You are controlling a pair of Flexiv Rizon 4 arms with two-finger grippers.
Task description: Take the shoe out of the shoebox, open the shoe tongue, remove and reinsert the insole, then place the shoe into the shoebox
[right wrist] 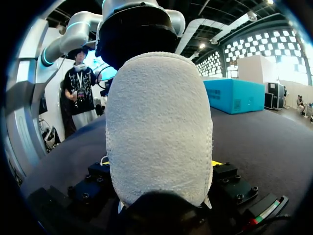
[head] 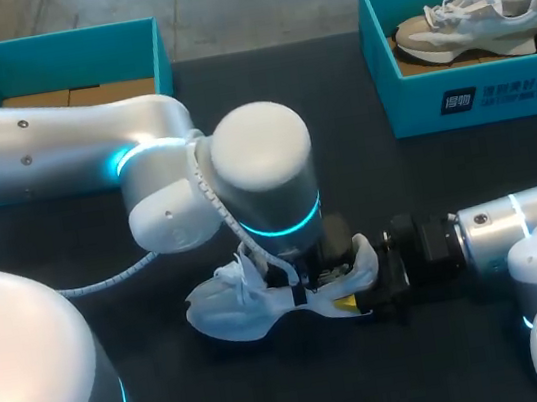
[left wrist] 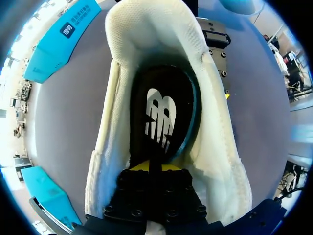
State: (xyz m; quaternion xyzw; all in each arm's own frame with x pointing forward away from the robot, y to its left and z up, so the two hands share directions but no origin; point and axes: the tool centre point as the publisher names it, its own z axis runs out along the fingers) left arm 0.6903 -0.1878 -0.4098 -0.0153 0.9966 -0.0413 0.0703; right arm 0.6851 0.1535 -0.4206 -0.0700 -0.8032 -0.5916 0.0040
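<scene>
You see the shoe (head: 233, 302) lying on the table (head: 448, 184). The right gripper (head: 366, 290) clamps its heel from both sides. The left gripper (left wrist: 149, 167), fingers together, sits inside over the insole (left wrist: 164, 117).

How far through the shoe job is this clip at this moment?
Done: the white shoe is out on the table, opened enough to show the black insole lying inside. In hand: the right pincer grips the heel and the left pincer is down at the insole; removing or reinserting, I cannot tell. Left: returning the shoe to a shoebox.
</scene>
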